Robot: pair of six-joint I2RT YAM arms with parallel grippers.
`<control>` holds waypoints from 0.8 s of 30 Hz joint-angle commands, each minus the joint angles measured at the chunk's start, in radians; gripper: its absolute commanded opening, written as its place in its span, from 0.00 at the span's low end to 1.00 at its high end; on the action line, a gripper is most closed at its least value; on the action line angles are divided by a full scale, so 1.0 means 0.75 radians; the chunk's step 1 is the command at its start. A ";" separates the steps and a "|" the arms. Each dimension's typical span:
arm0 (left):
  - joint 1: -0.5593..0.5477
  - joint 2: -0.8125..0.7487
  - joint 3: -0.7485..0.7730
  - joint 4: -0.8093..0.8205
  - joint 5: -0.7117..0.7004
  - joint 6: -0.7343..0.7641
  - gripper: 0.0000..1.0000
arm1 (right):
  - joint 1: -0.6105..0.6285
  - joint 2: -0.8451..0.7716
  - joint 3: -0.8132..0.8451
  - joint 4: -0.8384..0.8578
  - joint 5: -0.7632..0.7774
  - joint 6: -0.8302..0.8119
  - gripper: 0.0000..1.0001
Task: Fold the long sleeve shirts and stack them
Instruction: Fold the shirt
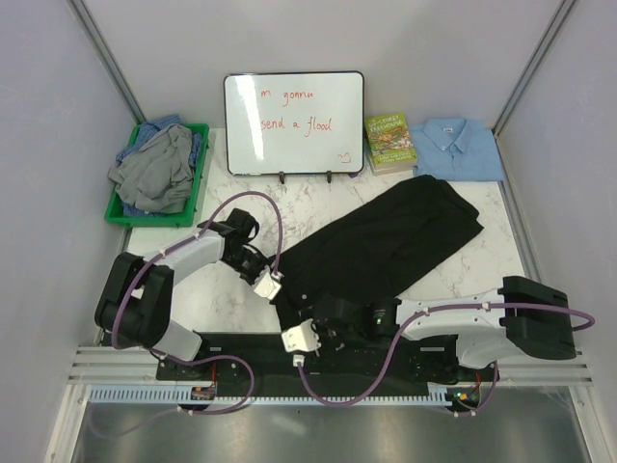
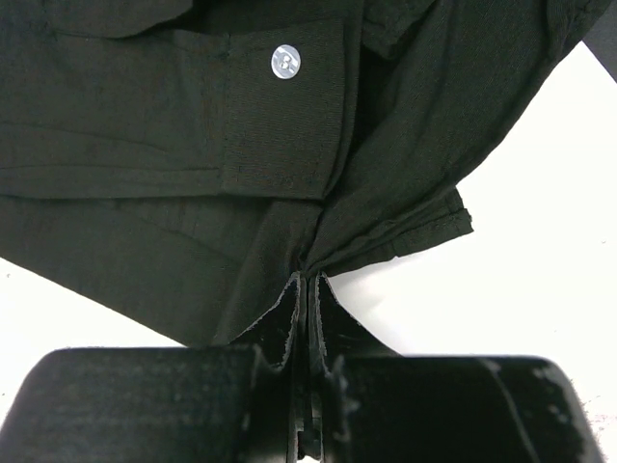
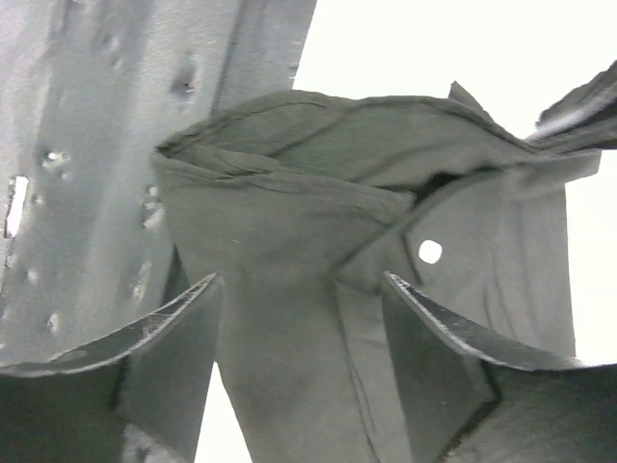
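Left gripper (image 2: 307, 282) pinched tight on an edge of the black shirt (image 1: 386, 241), which lies diagonally across the table (image 1: 482, 265). Right gripper (image 3: 301, 285) has fingers spread with a bunched fold of that shirt between them, not clamped. The light blue shirt (image 1: 458, 147) lies flat far right, and the grey shirt (image 1: 154, 174) is heaped in the green bin (image 1: 145, 220).
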 commanded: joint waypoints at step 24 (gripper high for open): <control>-0.006 0.042 0.133 -0.039 0.110 0.036 0.02 | -0.022 0.014 0.005 0.079 -0.004 -0.005 0.00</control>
